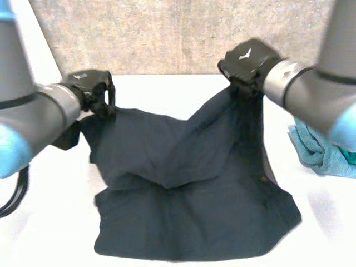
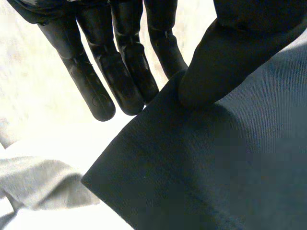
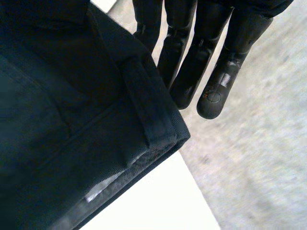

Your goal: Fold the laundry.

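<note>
A dark navy garment (image 1: 194, 222) lies on the white table (image 1: 50, 194), its far edge lifted at two points. My left hand (image 1: 92, 89) holds the far left corner well above the table. In the left wrist view its thumb (image 2: 216, 62) presses the cloth (image 2: 216, 167) against straight fingers (image 2: 120, 81). My right hand (image 1: 247, 64) holds the far right corner higher, and the cloth hangs down from it in a taut fold. In the right wrist view a hemmed edge with a belt loop (image 3: 144, 110) lies against the straight fingers (image 3: 192, 72).
A light-blue towel (image 1: 320, 147) is bunched at the table's right edge. A grey cloth (image 2: 43, 182) lies below my left hand. A beige wall (image 1: 167, 33) stands behind the table.
</note>
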Available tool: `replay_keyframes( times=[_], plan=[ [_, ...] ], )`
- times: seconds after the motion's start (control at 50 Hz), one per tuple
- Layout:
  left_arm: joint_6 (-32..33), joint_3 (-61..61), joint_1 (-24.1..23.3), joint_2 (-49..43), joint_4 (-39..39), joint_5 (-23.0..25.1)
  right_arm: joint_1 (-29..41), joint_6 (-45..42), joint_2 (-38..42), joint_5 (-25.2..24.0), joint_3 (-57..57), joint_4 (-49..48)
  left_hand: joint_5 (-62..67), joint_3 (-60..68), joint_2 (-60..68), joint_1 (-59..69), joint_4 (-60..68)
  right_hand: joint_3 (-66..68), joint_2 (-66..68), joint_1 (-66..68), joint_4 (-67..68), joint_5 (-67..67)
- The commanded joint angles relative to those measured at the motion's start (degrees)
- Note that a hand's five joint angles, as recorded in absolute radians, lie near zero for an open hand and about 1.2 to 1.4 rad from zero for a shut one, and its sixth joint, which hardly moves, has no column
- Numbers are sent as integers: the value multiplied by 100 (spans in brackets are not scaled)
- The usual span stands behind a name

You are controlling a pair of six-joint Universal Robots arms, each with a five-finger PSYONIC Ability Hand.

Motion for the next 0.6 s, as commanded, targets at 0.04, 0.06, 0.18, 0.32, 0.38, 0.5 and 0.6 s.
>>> replay_keyframes(
  times=[0.04, 0.06, 0.18, 0.32, 0.38, 0.5, 0.6],
  plan=[
    [76, 2009, 113, -2273, 574, 12, 68, 201, 2133, 795, -1848, -667, 323, 167, 143, 523, 102, 1262, 1301, 2338, 1190, 1453],
    [94, 2144, 130, -2390, 733, 4, 68, 272, 2318, 892, -2024, -869, -554, -709, -733, -353, -775, 1262, 1301, 2338, 1190, 1453],
    [208, 2524, 139, -2769, 1928, -58, 68, 431, 3049, 1280, -2377, -1987, -5647, -5803, -5827, -5446, -5868, -5738, -5699, -4662, -5810, -5547],
    [665, 1278, -1, -2067, 2132, 39, 59, 439, 2541, 1218, -1570, -1364, -5647, -5803, -5827, -5446, -5868, -5738, -5699, -4662, -5810, -5547],
    [955, 232, -46, -1294, 2211, 65, 33, 448, 1918, 1157, -737, -1056, -5643, -5798, -5823, -5442, -5864, -5738, -5699, -4662, -5810, -5547],
    [1228, -895, -195, -642, 2247, 390, 6, 448, 1073, 929, 486, -1056, -4937, -5093, -5117, -4737, -5158, -5738, -5699, -4662, -5810, -5547],
    [1220, -1019, -397, -624, 2238, 417, -2, 448, 607, 586, 1234, -1117, -4785, -4940, -4965, -4584, -5006, -5738, -5699, -4662, -5810, -5547]
  ],
)
